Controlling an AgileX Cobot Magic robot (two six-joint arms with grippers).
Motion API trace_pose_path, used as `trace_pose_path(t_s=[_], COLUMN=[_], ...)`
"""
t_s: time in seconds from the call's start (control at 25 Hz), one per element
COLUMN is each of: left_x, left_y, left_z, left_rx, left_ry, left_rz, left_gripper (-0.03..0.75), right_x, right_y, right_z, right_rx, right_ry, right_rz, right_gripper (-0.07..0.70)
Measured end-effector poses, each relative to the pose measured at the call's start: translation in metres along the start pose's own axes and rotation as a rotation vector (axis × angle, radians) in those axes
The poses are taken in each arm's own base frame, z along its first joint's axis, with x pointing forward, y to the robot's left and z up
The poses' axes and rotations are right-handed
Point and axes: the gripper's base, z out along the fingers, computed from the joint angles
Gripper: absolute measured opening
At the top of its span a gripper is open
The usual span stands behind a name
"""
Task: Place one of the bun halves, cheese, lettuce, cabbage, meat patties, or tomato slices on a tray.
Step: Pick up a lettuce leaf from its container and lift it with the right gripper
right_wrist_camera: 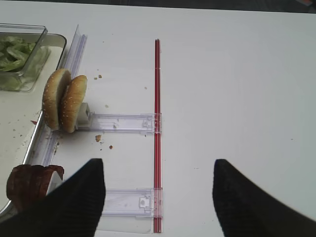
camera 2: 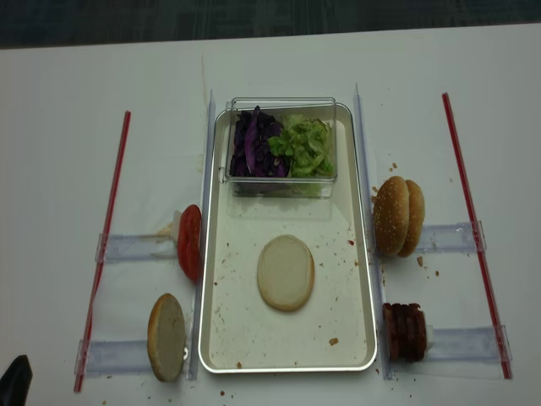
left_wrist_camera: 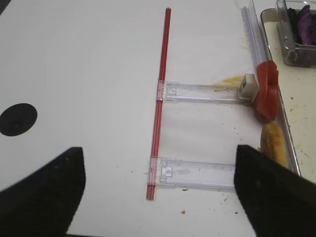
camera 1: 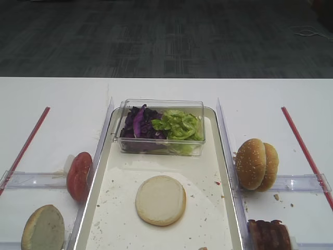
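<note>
On the silvery tray (camera 1: 221, 172) lies a pale flat bun half (camera 1: 161, 200). At its far end a clear box holds purple cabbage (camera 1: 139, 124) and green lettuce (camera 1: 179, 125). Sesame bun halves (camera 1: 256, 164) and meat patties (camera 1: 269, 234) stand on edge right of the tray. Tomato slices (camera 1: 79, 175) and another bun half (camera 1: 42, 229) stand to its left. Cheese is out of view. My right gripper (right_wrist_camera: 158, 197) hangs open and empty over the table right of the patties (right_wrist_camera: 29, 180). My left gripper (left_wrist_camera: 158, 192) is open and empty, left of the tomato (left_wrist_camera: 266, 89).
Narrow clear plastic racks (camera 2: 448, 238) and two red strips (camera 2: 467, 203) lie on the white table either side of the tray. Crumbs speckle the tray floor and the table near the racks. A black round mark (left_wrist_camera: 18, 119) sits far left on the table.
</note>
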Motion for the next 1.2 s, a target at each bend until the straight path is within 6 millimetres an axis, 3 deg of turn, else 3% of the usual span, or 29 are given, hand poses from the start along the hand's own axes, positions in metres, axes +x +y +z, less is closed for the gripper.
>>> trace_pose_path(t_s=[1.2], left_x=[0.0], left_y=[0.0], left_z=[0.0], left_rx=[0.0], left_ry=[0.0], left_rz=[0.0], left_gripper=[0.599], right_x=[-0.004], right_y=[-0.0006], right_z=[0.0063], right_rx=[-0.008], right_ry=[0.05], right_rz=[0.006], right_gripper=[0.506])
